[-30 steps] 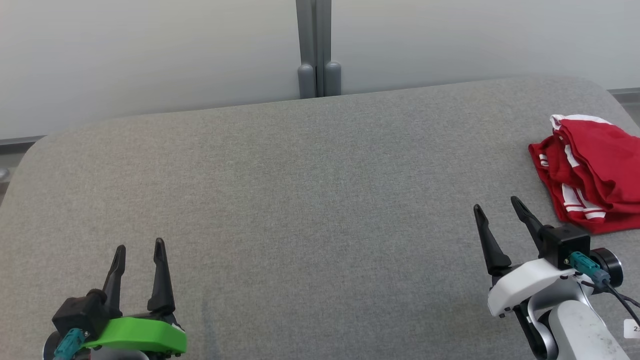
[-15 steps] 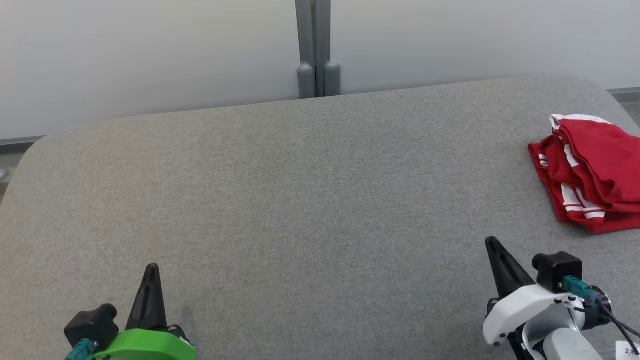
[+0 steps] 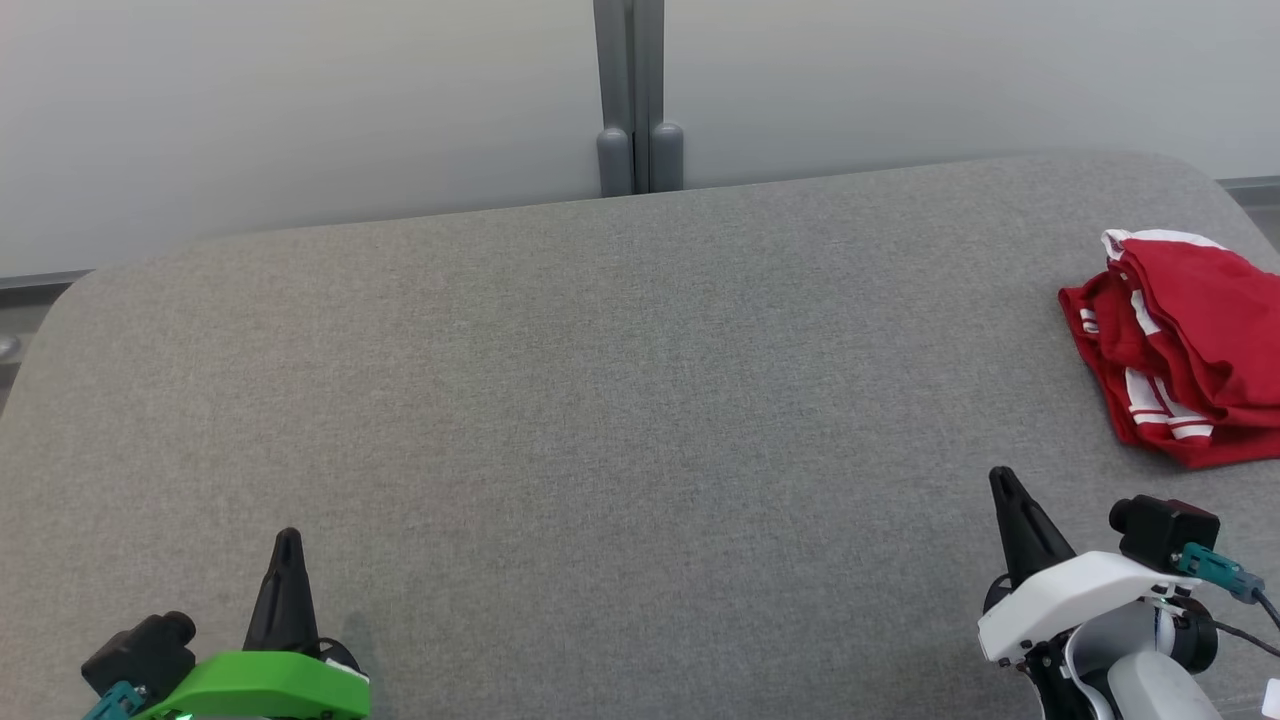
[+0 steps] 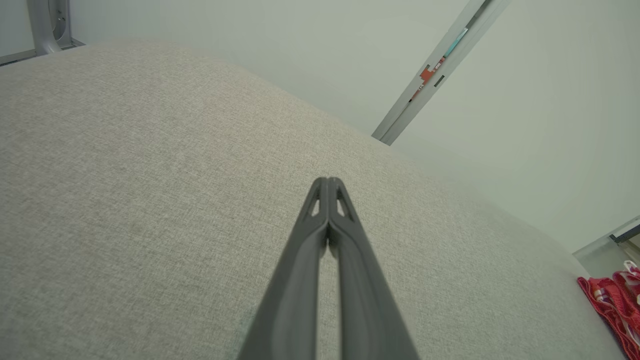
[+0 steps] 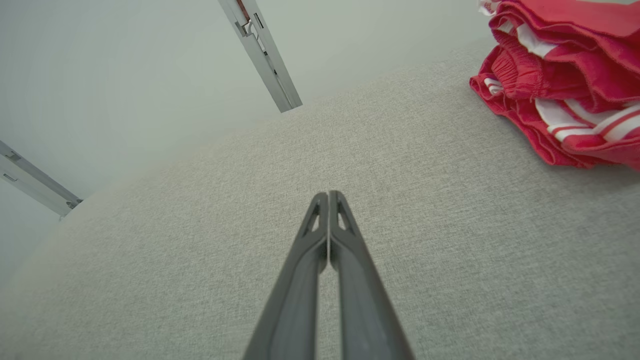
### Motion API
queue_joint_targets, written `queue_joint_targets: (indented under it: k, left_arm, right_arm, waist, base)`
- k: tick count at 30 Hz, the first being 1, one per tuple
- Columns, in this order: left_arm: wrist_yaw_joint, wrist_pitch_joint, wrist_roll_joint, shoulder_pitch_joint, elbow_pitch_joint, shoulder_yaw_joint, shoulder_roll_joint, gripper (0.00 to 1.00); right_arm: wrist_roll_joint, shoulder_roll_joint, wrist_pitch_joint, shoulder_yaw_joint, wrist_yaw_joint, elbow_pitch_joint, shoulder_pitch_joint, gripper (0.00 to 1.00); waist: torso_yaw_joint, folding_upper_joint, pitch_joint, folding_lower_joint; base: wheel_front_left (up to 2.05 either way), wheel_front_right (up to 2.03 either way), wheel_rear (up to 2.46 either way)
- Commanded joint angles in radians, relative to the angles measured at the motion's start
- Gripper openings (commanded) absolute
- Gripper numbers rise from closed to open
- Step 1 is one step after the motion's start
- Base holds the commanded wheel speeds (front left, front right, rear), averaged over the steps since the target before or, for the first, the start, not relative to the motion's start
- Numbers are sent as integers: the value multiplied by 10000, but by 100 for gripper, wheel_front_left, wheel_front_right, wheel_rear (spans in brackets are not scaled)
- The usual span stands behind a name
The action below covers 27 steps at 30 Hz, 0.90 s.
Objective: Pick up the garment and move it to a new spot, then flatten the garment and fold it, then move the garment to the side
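Three cameras over one grey table (image 3: 600, 400).
The head camera looks forward and down from above; each wrist camera rides low, sighting along the left gripper (image 4: 327, 181) or right gripper (image 5: 328, 194) toward the pale wall (image 3: 300, 120). All three share the red garment (image 3: 1190, 350).

At seven o'clock the left gripper (image 3: 288, 537) had tapering black fingers (image 3: 283, 600), a bright green shell (image 3: 262, 682) and a black camera block (image 3: 140, 645); at five o'clock the right gripper (image 3: 1002, 477) had a white shell (image 3: 1075, 592), a teal plug (image 3: 1215, 568) and what looked like a thin dark cable (image 3: 1266, 598).
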Motion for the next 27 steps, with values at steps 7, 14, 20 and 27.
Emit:
queue_joint_targets:
  k: [7, 14, 20, 27]
  left_arm:
    - [-7, 334, -1246, -376, -241, 115, 45, 0]
    - [-9, 603, -2176, -450, -293, 175, 50, 0]
    - [-11, 817, -2915, -507, -338, 225, 54, 0]
    - [-13, 1056, -3743, -576, -387, 282, 59, 0]
  right_arm:
    - [1357, 56, 262, -269, -3, -268, -214, 0]
    - [2385, 143, 470, -442, -4, -341, -226, 0]
    - [3194, 211, 635, -574, -5, -398, -236, 0]
    - [4098, 288, 818, -728, -6, -461, -250, 0]
  waist:
    - [14, 0, 2, 0]
    - [28, 0, 3, 0]
    - [39, 0, 5, 0]
    - [53, 0, 6, 0]
  base:
    - [0, 0, 0]
    - [0, 0, 0]
    - [0, 0, 0]
    - [0, 0, 0]
